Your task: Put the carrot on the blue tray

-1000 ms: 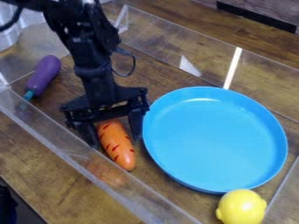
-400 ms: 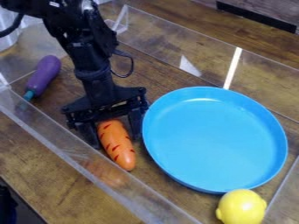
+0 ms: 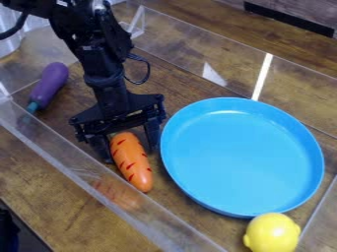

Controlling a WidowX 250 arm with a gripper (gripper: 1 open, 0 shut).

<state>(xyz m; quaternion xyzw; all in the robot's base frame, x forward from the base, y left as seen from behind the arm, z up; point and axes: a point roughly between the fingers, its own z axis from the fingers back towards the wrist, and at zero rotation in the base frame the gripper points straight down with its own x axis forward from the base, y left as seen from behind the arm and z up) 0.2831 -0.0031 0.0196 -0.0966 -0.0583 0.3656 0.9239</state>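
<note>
Nothing shifted since before, pincer [image 3: 120, 135] open astride carrot [image 3: 130, 160] top, blue tray [image 3: 242, 155] rim alongside

One black robot arm, entering from the upper left and reaching steeply downward. Gripper [image 3: 121, 136] at its lower end, pointing almost straight down, jaws spread wide apart, one black finger [image 3: 93, 145] on each side of the gap.

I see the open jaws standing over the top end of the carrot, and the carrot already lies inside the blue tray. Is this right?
Not quite. The carrot does not lie inside the blue tray; it lies on the wooden table beside the tray's left rim, as the camera view shows. The rest holds: the gripper has its jaws open over the carrot's top end.
</note>
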